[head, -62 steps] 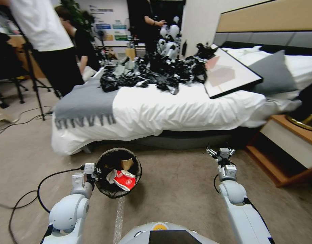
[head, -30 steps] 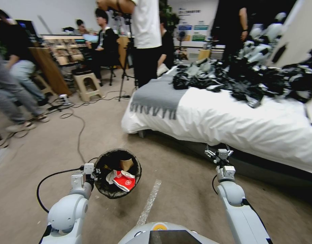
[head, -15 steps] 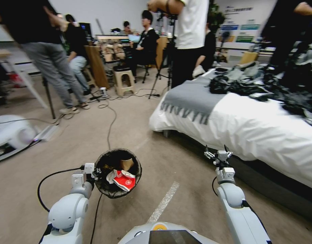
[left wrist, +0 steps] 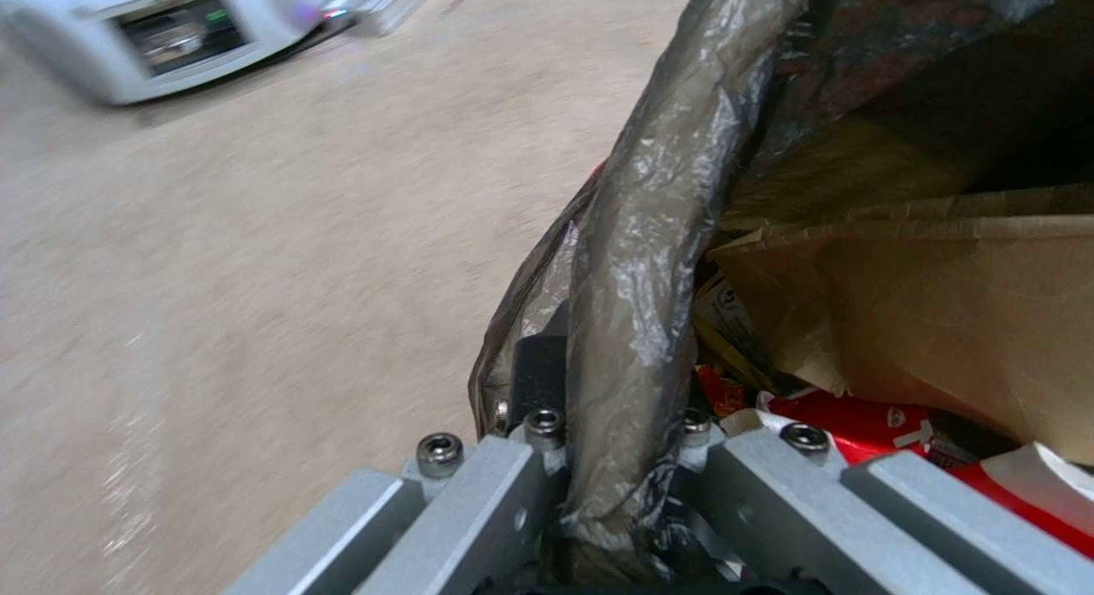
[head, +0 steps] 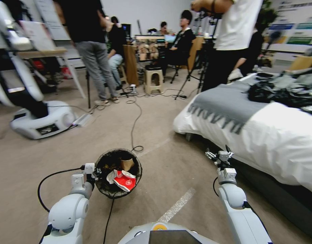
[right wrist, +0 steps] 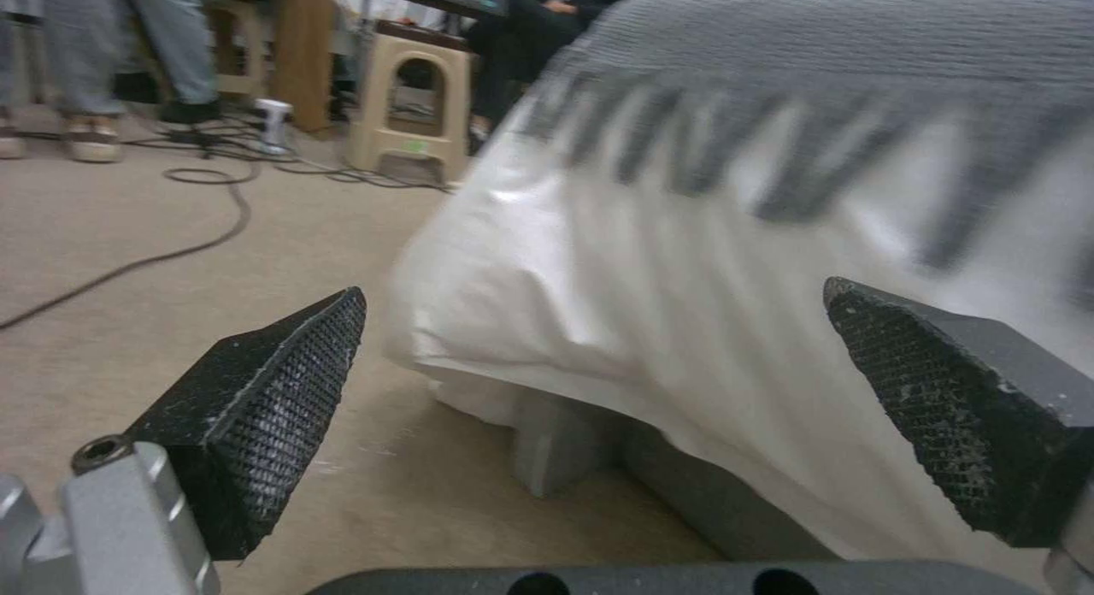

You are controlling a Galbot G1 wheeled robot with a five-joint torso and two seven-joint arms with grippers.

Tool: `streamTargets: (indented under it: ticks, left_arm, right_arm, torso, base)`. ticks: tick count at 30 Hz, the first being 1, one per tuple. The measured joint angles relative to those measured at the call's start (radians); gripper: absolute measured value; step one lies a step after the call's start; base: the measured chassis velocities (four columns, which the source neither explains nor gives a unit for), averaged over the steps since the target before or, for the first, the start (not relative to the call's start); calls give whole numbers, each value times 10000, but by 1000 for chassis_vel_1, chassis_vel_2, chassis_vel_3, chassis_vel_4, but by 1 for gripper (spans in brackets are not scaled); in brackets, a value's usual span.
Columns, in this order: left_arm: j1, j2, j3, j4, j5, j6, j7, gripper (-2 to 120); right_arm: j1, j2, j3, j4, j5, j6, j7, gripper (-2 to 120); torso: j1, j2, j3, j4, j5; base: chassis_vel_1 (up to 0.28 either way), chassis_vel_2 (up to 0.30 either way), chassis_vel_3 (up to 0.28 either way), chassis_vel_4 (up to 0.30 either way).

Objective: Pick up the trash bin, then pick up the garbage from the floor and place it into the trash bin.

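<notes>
Change since earlier: whole head view has swung toward the robot's left, so the camera turned; the bed now sits at the right and a white robot base point(head: 44, 122) lies on the floor at the left; both arms and the bin keep their places in the picture.
Head view, bin: small round trash bin with a black liner bag folded over its rim point(head: 102, 189), held off the beige floor just ahead of the left arm; a red-and-white packet point(head: 123, 180) and a brown paper piece point(head: 127, 164) lie inside.
Head view, left gripper point(head: 94, 171): clamped on the bin's left rim.
Head view, right gripper point(head: 219, 155): spread wide, empty, raised beside the white-sheeted bed with a grey fringed blanket point(head: 264, 135).
Left wrist view: left gripper point(left wrist: 615, 458) pinches the liner-covered rim point(left wrist: 649, 236); brown paper point(left wrist: 912, 313) and the red packet point(left wrist: 878, 420) sit just inside.
Right wrist view: 2 black textured fingertips point(right wrist: 268, 398) stand well apart with nothing between them; the bed's white sheet point(right wrist: 707, 304) is close ahead.
</notes>
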Motion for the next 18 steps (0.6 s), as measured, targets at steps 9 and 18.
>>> streamTargets:
  ticks: [9,18]
  left_arm:
    - [-56,44,-40,-131,-522,4,-361,0]
    - [-261,124,-38,-125,-1668,108,-1443,0]
  right_arm:
    - [28,21,-59,-76,-12,19,0,100]
    - [76,61,-161,-185,-57,37,0,100]
  torso:
    - [0,0,0,7,1]
    - [0,0,0,-8,1]
  base:
    - [100,83,94,94]
    - [0,0,0,0]
